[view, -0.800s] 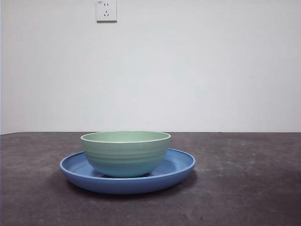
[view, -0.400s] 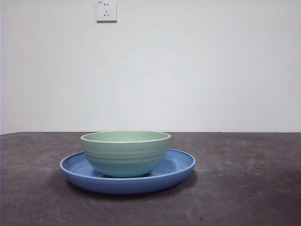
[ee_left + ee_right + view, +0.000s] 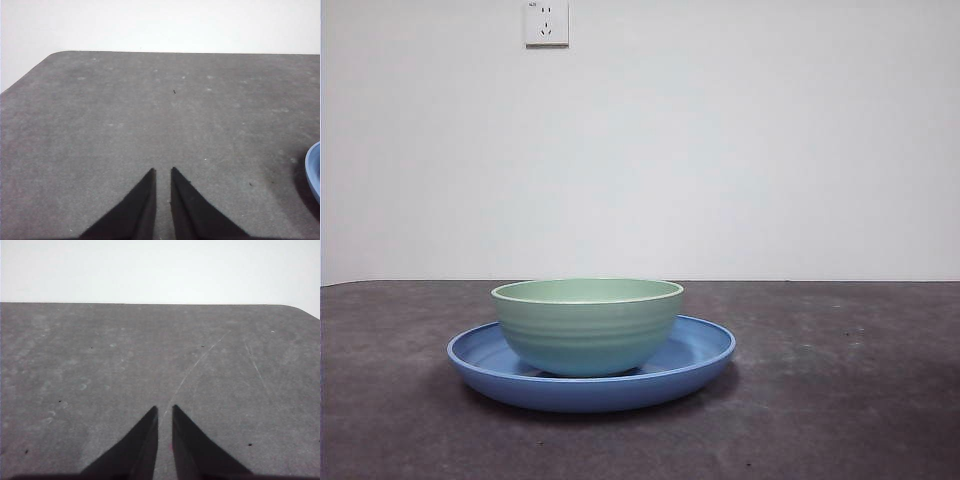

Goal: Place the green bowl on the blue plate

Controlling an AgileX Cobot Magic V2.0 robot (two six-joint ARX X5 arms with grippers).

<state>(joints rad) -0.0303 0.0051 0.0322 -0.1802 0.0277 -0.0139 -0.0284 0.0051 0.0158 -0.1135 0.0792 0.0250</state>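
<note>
The pale mint-green bowl stands upright in the middle of the wide blue plate on the dark table in the front view. Neither arm shows in the front view. My left gripper is shut and empty above bare table; an edge of the blue plate shows at the side of its view. My right gripper is shut and empty above bare table, with neither bowl nor plate in its view.
A white wall with a socket stands behind the dark grey table. The table's far corners show in both wrist views.
</note>
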